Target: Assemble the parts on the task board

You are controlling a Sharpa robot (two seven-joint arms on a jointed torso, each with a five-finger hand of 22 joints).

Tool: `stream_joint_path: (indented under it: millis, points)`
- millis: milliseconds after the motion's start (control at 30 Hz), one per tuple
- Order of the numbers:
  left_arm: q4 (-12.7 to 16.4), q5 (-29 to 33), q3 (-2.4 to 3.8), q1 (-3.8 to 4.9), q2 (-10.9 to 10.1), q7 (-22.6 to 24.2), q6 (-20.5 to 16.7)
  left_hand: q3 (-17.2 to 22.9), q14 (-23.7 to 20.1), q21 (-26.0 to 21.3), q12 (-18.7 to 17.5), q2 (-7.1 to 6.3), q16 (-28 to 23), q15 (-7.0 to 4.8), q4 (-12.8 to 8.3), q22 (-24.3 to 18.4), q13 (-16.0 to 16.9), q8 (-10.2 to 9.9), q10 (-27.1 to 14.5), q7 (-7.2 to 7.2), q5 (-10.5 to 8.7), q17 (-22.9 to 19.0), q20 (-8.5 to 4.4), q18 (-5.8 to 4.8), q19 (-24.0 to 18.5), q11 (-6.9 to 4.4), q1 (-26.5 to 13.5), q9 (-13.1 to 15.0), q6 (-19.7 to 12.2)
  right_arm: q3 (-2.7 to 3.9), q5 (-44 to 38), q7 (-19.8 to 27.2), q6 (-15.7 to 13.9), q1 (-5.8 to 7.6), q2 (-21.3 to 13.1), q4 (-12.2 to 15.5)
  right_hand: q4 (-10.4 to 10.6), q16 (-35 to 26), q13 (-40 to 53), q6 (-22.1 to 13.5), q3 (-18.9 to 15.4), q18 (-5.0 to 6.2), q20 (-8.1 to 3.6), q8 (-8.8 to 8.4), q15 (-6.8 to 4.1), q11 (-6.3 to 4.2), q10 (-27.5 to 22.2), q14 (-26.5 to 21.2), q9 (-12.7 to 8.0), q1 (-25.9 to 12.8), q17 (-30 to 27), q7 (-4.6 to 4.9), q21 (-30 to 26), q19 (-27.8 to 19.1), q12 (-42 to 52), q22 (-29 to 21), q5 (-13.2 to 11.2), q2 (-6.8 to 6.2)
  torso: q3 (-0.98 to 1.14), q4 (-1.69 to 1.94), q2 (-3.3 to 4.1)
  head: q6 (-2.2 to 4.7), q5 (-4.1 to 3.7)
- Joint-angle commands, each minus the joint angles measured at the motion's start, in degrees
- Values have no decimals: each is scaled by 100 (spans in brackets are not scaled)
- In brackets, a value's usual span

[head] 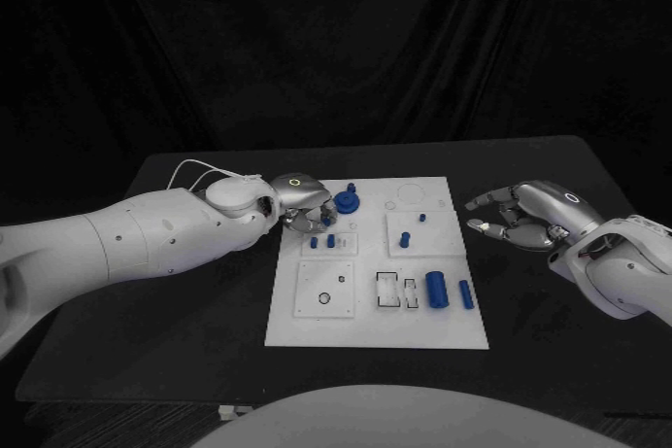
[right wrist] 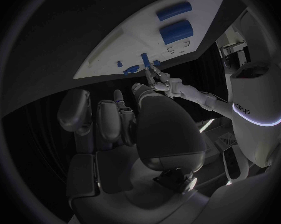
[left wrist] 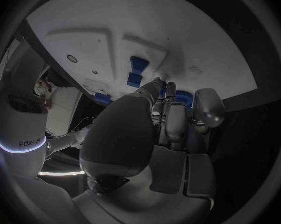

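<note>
Black table (head: 196, 302) under a dark curtain, and the white board (head: 378, 333) lies flat in the middle of it. Left hand (head: 300, 203) is in over the board's far left corner, fingers curled down and bunched together around a blue part (head: 329, 216) at their tips. Is it actually pinched? Hard to call: the head view shows blue right at the fingertips, but the contact itself is hidden, and the left wrist view only shows the fingers (left wrist: 167, 115) close together, pointing at blue pieces on the board. Just past that hand stands a blue peg (head: 349, 199), upright, near the far edge.

Over to the right hand (head: 521, 215): it hovers off the board's right edge, above bare table, fingers bent inward but apart, nothing in them. Its wrist view shows the same, fingers (right wrist: 109, 120) spread with dark table beyond.

On the board itself: two small blue parts (head: 323, 242) sit side by side on the plate near the left hand, two short blue pins stand on the plate to the right of them, and nearer the robot a fat cylinder (head: 437, 290) lies beside a thin rod (head: 465, 293), both lying lengthwise, close but apart.
</note>
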Motion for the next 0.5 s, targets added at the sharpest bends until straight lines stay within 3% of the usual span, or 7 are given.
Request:
stream_joint_path:
  millis: [33, 67, 100, 200, 333, 500]
  points:
    - [-3, -12, -7, -26, -9, -70, 80, -62, -85, -99, -205, -113, -55, 55, 95, 679, -58, -64, -437, -240, -146, -78, 27, 39, -74, 103, -127, -166, -636, 3, -7, -73, 25, -15, -2, 6, -3, -12, 266, 37, 26, 38, 38, -7, 43, 30, -8, 178, -8, 56, -4, 8, -27, 0, -38, 802, -39, 20, 0, 4, 1, 0, -3]
    - [-6, -12, -7, -26, -18, -79, 37, -62, -85, -99, -205, -113, -55, 55, 95, 679, -58, -64, -437, -240, -146, -78, 27, 39, -74, 103, -127, -166, -636, 3, -7, -74, 26, -15, -3, 7, -3, -12, 266, 37, 26, 38, 38, -7, 43, 30, -8, 178, -8, 56, -4, 8, -27, 0, -38, 802, -39, 20, -1, 5, 1, 0, -1]
    - [-5, -12, -7, -27, -34, -87, -17, -129, -120, -161, -245, -141, -66, 81, 113, 668, -33, -58, -637, -296, -182, -104, 52, 49, -106, 131, -159, -255, -945, 3, -7, -74, 26, -15, -5, 10, -3, -12, 266, 37, 26, 38, 38, -7, 43, 30, -8, 178, -8, 56, -4, 8, -27, 0, -38, 802, -39, 20, -2, 3, 0, 0, 4]
    - [18, -12, -7, -28, -105, -98, -263, -213, -140, -177, -233, -166, -64, 95, 125, 668, 28, -54, -788, -366, -199, -108, 70, 54, -111, 148, -170, -311, -1097, 4, -7, -76, 29, -15, -15, 21, -3, -16, 256, 38, 26, 40, 38, -8, 44, 31, -14, 177, -10, 58, -9, 8, -39, -3, -47, 800, -42, 16, -3, 4, 1, 0, 15]
    - [99, -12, -6, -28, -287, -106, -803, -329, -143, -187, -189, -230, -51, 101, 161, 670, 126, -43, -1003, -414, -219, -96, 84, 57, -102, 159, -131, -364, -1191, 5, -7, -87, 16, -12, -76, 80, -6, -32, 230, 38, 28, 44, 39, -9, 44, 31, -28, 174, -11, 64, -30, 8, -61, -9, -69, 795, -43, 12, -4, 5, 2, 0, -19]
    - [181, -12, -5, -16, -558, -125, -1329, -387, -157, -215, -105, -264, -58, 101, 231, 665, 192, -32, -1099, -453, -236, -117, 86, 62, -107, 159, -91, -388, -1213, 6, -7, -115, -13, 2, -201, 206, -10, -40, 204, 40, 32, 48, 39, -11, 45, 31, -44, 171, -13, 73, -39, 8, -87, -16, -91, 789, -42, 7, -4, -2, 3, 0, 7]
